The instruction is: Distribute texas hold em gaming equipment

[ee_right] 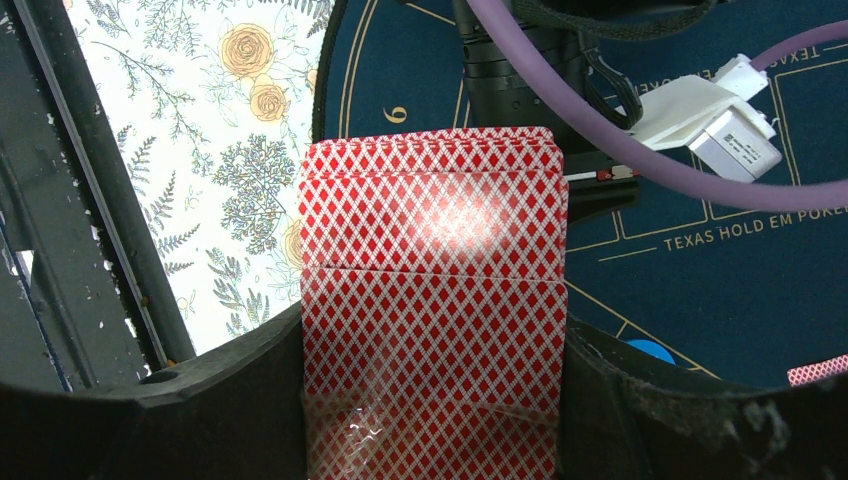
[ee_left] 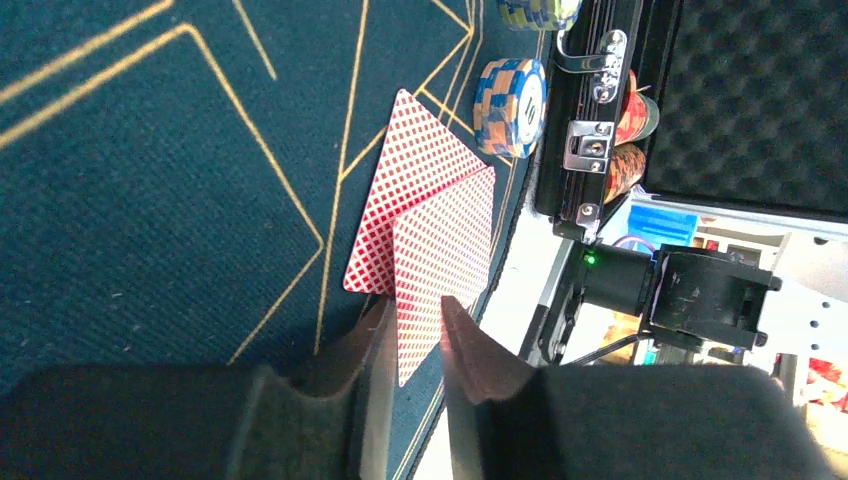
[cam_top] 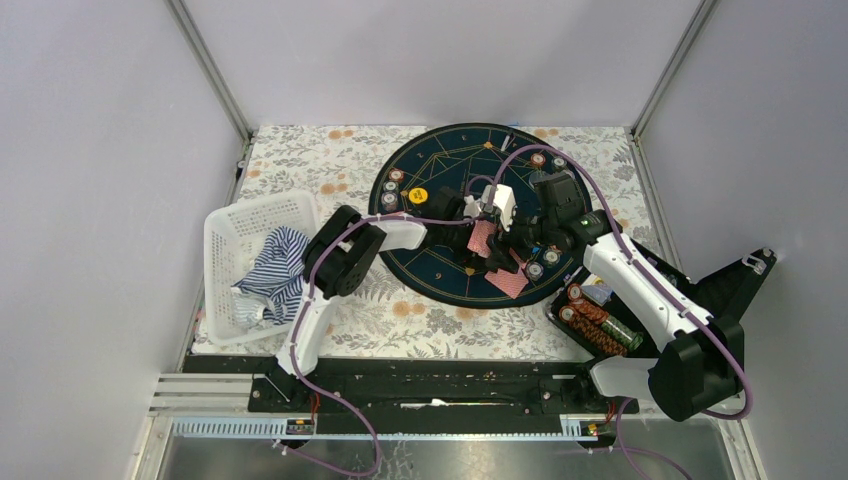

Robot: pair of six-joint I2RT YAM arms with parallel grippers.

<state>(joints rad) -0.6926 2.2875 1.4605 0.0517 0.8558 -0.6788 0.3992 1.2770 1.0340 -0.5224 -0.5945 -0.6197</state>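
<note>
Two red-backed playing cards [ee_left: 425, 215] lie overlapping on the dark blue mat [ee_left: 150, 180], seen as cards [cam_top: 509, 283] at the mat's near right in the top view. My left gripper [ee_left: 415, 303] hovers just over the upper card's near corner, open by a narrow gap and pinching nothing. My right gripper [ee_right: 435, 400] is shut on a deck of red-backed cards [ee_right: 433, 300], held above the mat as the deck [cam_top: 482, 237]. A chip stack [ee_left: 510, 105] stands beside the two cards. A yellow disc [cam_top: 418, 195] and a blue disc [ee_right: 650, 350] lie on the mat.
More chip stacks [cam_top: 397, 175] ring the mat's edge. An open black case [cam_top: 600, 320] with rows of chips sits at the right, its latches [ee_left: 590, 145] close to the cards. A white basket [cam_top: 225, 235] holding a striped cloth [cam_top: 275, 270] stands on the left.
</note>
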